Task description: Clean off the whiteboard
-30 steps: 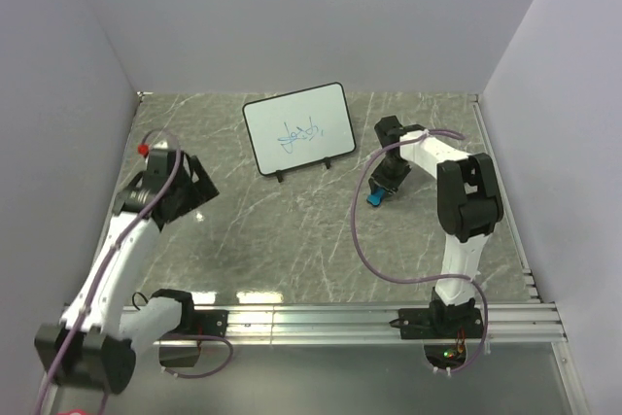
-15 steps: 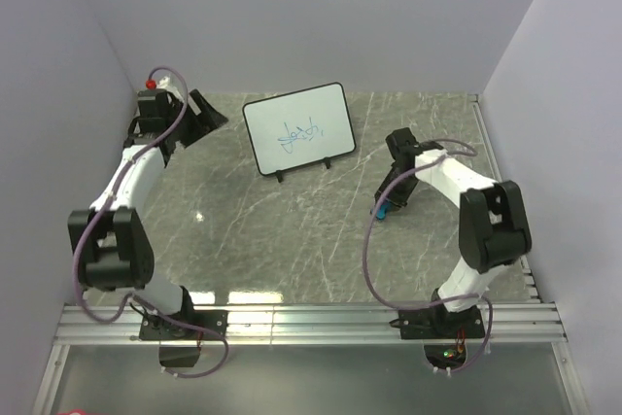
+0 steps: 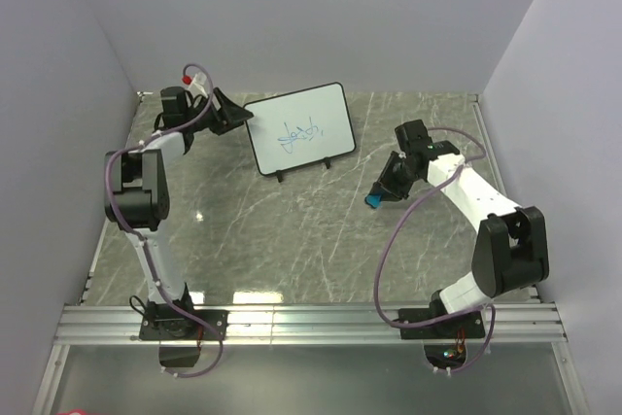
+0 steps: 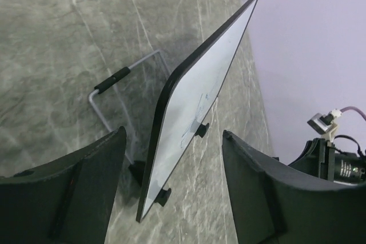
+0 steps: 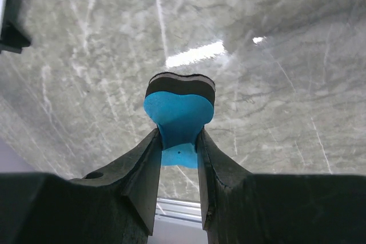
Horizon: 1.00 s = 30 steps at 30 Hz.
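Tabletop (image 3: 292, 240): L jaws now at whiteboard (image 3: 297, 127); R pinches eraser (image 3: 374, 200).

A grey, marble-veined counter (image 3: 292, 230) forms the floor of a plain booth, closed in by pale lavender walls (image 3: 321, 17) on the left, back and right. A ribbed aluminium rail (image 3: 311, 323) runs along its near edge. Right of centre is a blue bone-shaped eraser (image 3: 374, 200). The right wrist view shows it close up (image 5: 179, 112), a dark felt layer on its far end facing the stone-look surface; whether the two touch cannot be made out. Bright streaks of reflected light (image 5: 194, 54) gleam on the polished counter.
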Available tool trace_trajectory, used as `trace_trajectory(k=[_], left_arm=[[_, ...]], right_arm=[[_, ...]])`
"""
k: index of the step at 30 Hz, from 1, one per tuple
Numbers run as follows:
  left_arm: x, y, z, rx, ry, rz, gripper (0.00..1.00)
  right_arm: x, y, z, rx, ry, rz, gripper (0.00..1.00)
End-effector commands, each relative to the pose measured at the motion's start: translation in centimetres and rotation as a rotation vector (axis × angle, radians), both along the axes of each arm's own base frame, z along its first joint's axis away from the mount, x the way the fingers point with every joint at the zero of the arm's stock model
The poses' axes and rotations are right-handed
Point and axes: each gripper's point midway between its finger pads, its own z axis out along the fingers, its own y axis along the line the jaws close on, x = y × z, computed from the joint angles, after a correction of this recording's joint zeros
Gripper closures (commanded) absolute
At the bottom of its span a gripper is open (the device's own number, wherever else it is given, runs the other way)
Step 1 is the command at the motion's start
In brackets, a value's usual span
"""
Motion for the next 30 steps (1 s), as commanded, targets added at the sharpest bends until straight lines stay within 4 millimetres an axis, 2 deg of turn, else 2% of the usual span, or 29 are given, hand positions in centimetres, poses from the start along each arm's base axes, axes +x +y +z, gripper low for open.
trace_trajectory(k=[1, 4, 9, 10, 11, 13, 14, 15, 16, 20, 21, 22, 23, 24, 28, 30], left_arm=[[0.7, -2.4, 2.5, -0.023, -0.108, -0.104, 0.30], [0.9, -3.3, 1.5, -0.048, -0.090, -0.122, 0.40], [1.1, -3.7, -0.6, -0.056, -0.050, -0.125, 0.54], [0.5, -5.0, -0.9, -0.059, -0.047, -0.152, 0.55], [0.4, -5.1, -1.3, -0.060, -0.039, -0.153, 0.57], [-0.1, -5.7, -2.0, -0.064, -0.021, -0.164, 0.64], [-0.3, -5.9, -2.3, -0.064, -0.013, -0.168, 0.67], [-0.5, -6.0, -2.5, -0.067, -0.006, -0.173, 0.73], [-1.0, -6.4, -3.0, -0.070, 0.006, -0.183, 0.76], [-2.4, -7.6, -3.8, -0.056, 0.028, -0.204, 0.84], [-2.6, -7.8, -3.7, -0.055, 0.026, -0.204, 0.87], [-3.1, -8.2, -4.4, -0.049, 0.045, -0.204, 0.89], [-3.2, -8.4, -4.4, -0.044, 0.050, -0.200, 0.90], [-3.5, -8.5, -4.5, -0.042, 0.054, -0.202, 0.93], [-5.0, -9.0, -6.2, 0.001, 0.099, -0.211, 0.98], [-5.2, -9.0, -6.3, 0.011, 0.093, -0.202, 1.00]], right_arm=[[1.6, 0.9, 2.4, 0.017, -0.078, 0.052, 1.00], [2.5, 1.1, 2.8, 0.015, -0.087, 0.062, 1.00], [4.2, 1.6, 3.7, 0.018, -0.100, 0.081, 1.00], [4.4, 1.8, 3.9, 0.023, -0.105, 0.087, 1.00], [4.7, 2.0, 3.9, 0.025, -0.106, 0.097, 1.00], [6.0, 2.8, 5.3, 0.064, -0.155, 0.123, 1.00], [6.4, 3.5, 5.7, 0.091, -0.169, 0.143, 1.00], [7.6, 4.3, 7.2, 0.128, -0.234, 0.163, 1.00], [8.1, 4.9, 7.8, 0.155, -0.258, 0.183, 1.00], [10.6, 8.2, 10.1, 0.246, -0.330, 0.260, 1.00], [11.0, 8.9, 10.1, 0.250, -0.336, 0.273, 1.00], [11.3, 9.9, 10.2, 0.257, -0.339, 0.289, 1.00], [11.8, 10.7, 9.1, 0.261, -0.316, 0.300, 1.00], [12.7, 11.6, 10.2, 0.276, -0.347, 0.311, 1.00], [14.6, 15.6, 10.3, 0.328, -0.362, 0.334, 1.00], [15.5, 17.8, 10.3, 0.352, -0.366, 0.335, 1.00]])
